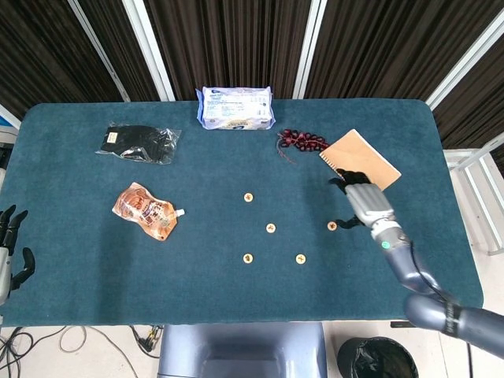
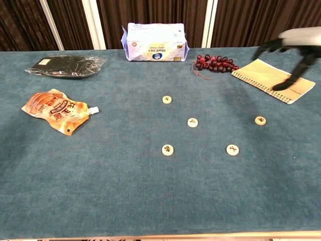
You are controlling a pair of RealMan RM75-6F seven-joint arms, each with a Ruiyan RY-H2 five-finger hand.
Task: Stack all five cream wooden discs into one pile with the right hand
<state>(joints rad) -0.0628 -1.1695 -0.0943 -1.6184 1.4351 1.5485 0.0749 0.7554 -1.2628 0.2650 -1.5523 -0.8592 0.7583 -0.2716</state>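
Several cream wooden discs lie apart on the blue table (image 1: 94, 260), none stacked. One sits at the far side (image 1: 249, 197) (image 2: 167, 99), one in the middle (image 1: 271, 228) (image 2: 192, 122), two near the front (image 1: 248, 258) (image 1: 300, 258), and one furthest right (image 1: 332, 226) (image 2: 260, 120). My right hand (image 1: 364, 201) (image 2: 297, 44) hovers above and just right of that rightmost disc, fingers spread, holding nothing. At the table's left edge my left hand (image 1: 9, 246) stays empty with its fingers apart.
A tan spiral notebook (image 1: 360, 164) lies just behind my right hand, with dark red grapes (image 1: 302, 142) to its left. A wipes pack (image 1: 235, 108) sits at the back, a black packet (image 1: 138, 142) and an orange pouch (image 1: 147, 210) on the left.
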